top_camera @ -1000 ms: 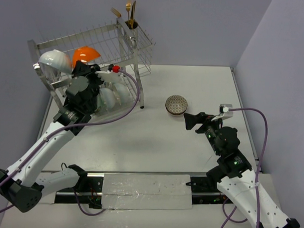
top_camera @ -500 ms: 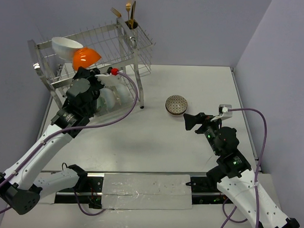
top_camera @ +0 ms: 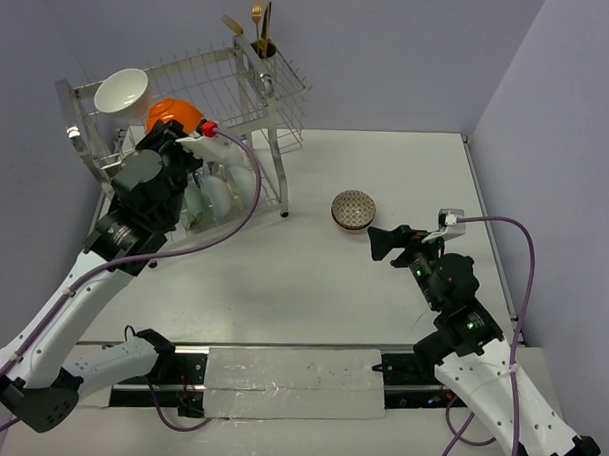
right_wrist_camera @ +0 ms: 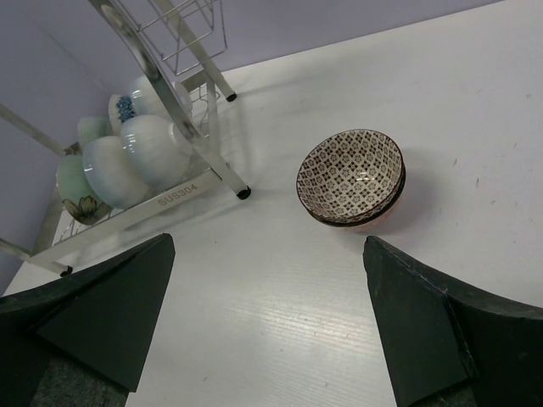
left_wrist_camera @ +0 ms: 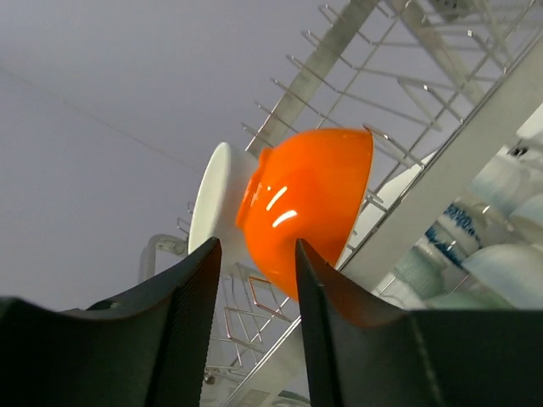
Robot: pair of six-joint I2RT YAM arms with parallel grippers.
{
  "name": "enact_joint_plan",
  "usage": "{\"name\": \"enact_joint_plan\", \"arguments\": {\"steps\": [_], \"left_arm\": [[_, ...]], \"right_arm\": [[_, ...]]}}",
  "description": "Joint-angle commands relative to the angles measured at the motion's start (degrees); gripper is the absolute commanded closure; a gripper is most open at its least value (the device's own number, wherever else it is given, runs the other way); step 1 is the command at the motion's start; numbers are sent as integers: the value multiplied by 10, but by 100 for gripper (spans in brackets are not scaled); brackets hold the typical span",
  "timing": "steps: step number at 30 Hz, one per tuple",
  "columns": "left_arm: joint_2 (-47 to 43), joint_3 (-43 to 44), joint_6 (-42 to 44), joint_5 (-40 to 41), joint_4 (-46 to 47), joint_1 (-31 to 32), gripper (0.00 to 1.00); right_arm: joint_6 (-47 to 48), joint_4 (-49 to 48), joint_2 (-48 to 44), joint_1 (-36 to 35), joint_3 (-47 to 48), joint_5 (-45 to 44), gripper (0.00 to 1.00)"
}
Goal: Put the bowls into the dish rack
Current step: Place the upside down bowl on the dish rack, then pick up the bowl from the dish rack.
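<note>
Task's things: two bowls sit on the upper tier of the dish rack (top_camera: 239, 86), a white bowl (top_camera: 122, 90) and an orange bowl (left_wrist_camera: 310, 199) tilted against it. More pale bowls (right_wrist_camera: 127, 161) stand on edge along the lower tier.
Left to load: a brown-patterned bowl (right_wrist_camera: 349, 174) is on the table, well apart from the rack's near leg, with its rim up. A second rim seems to show under it, so it may be two nested bowls.
Left gripper (left_wrist_camera: 254, 326): up at the upper tier, jaws partly apart and empty. The orange bowl shows through the gap, beyond the fingertips.
Right gripper (right_wrist_camera: 271, 331): well above the table, jaws spread wide, holding nothing.
Key relation: seen from above, the patterned bowl lies at about 11 o'clock from the right jaws and near them. The left arm is far off at the rack, so the right arm is the nearer one.
Long axis: none, since the bowl is round. A grip would probably pinch the rim, one finger inside and one outside.
Step in hand: the upper-tier placing is still under way, and the white bowl seems next for the left arm.
Risk: if the bowls are nested, a rim pinch may lift only the top one.
Other: a corner cup of gold cutlery (top_camera: 259, 26) stands at the rack's far end.
</note>
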State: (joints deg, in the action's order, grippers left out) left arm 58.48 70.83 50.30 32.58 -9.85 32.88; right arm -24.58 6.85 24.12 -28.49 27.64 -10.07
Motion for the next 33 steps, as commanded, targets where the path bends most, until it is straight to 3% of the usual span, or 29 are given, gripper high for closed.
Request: {"name": "enact_joint_plan", "arguments": {"steps": [1, 4, 7, 10, 17, 25, 28, 33], "left_arm": [[-13, 34, -56, -37, -11, 2, 53], [-13, 57, -98, -37, -18, 2, 44], [-8, 91, -155, -34, -20, 1, 24], [7, 137, -219, -29, -33, -2, 13], [73, 261, -345, 30, -71, -24, 10], [176, 374, -428, 87, -152, -126, 13], [211, 423, -503, 49, -215, -188, 13], [233, 418, -607, 2, -258, -266, 14]], "right_arm": [[2, -20, 2, -3, -1, -12, 0], [2, -20, 1, -2, -1, -12, 0], [2, -20, 2, -2, 0, -12, 0], [2, -20, 4, -2, 0, -12, 0], [2, -17, 12, -2, 1, -9, 0], [4, -16, 29, -2, 2, -7, 1], [4, -16, 34, -2, 2, -6, 1], [4, -13, 36, -2, 1, -3, 1]]}}
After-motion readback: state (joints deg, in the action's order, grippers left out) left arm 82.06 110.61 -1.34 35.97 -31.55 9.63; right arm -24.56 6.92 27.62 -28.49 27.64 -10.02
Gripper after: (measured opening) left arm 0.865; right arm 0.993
